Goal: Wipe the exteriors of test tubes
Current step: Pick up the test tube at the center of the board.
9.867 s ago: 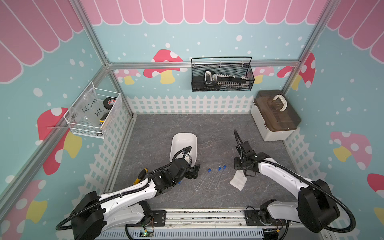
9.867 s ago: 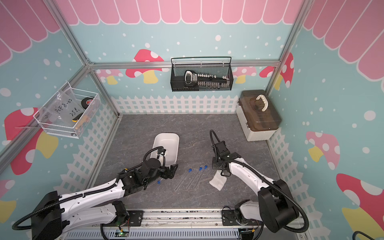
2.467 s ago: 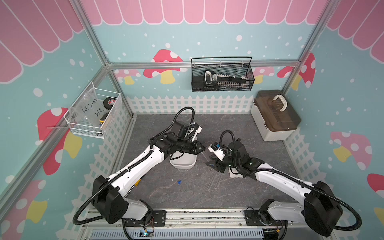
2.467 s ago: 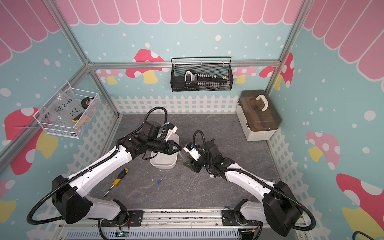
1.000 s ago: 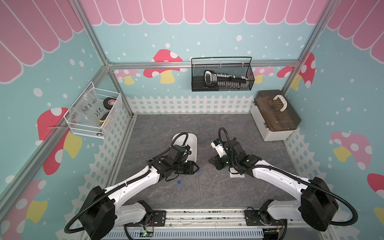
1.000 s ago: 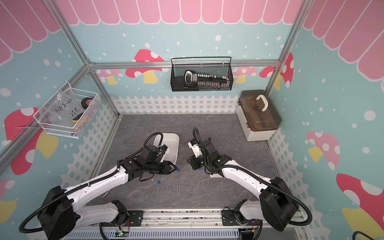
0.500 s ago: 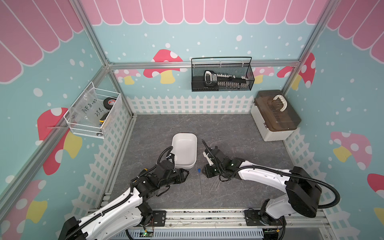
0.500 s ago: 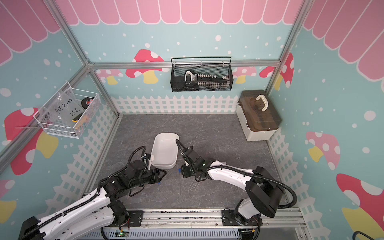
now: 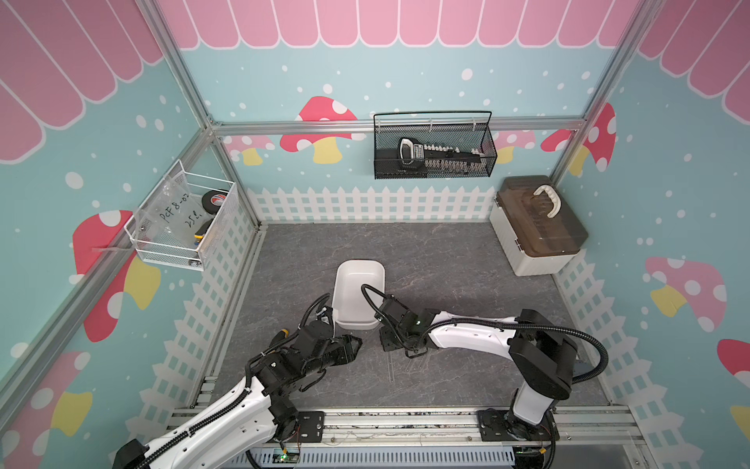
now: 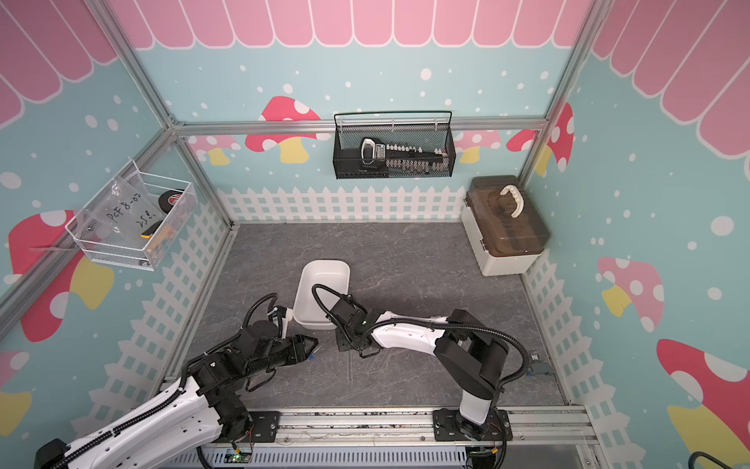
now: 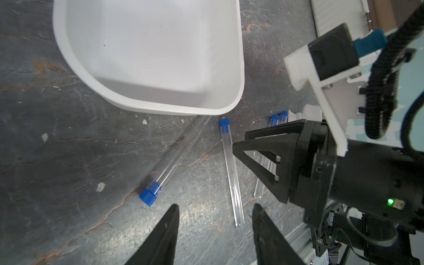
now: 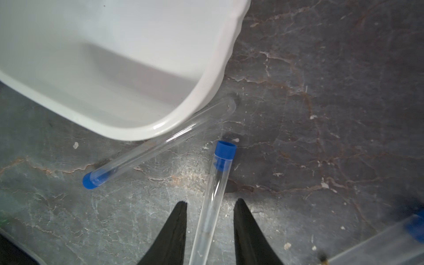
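Note:
Several clear test tubes with blue caps lie on the grey floor just in front of the white tray (image 9: pixel 340 292). One test tube (image 12: pixel 218 183) runs between the fingers of my right gripper (image 12: pixel 210 202), which is open with a gap on both sides. A second tube (image 11: pixel 181 151) lies slantwise with its closed end under the tray rim (image 11: pixel 239 68). My left gripper (image 11: pixel 215 206) hovers open and empty near that tube's cap. In both top views the two grippers (image 9: pixel 359 344) (image 9: pixel 386 344) face each other at the tray's near end. Two more tubes (image 11: pixel 274 119) sit behind the right gripper.
A scrap of white cloth (image 11: pixel 311 111) shows behind the right gripper. A brown-lidded box (image 9: pixel 535 227) stands at the back right. Wire baskets hang on the left wall (image 9: pixel 182 227) and back wall (image 9: pixel 434 150). The metal rail (image 9: pixel 406 418) runs along the front edge.
My right gripper has moved left and toward the front, down over a tube by the tray. The left arm has drawn back toward the front left.

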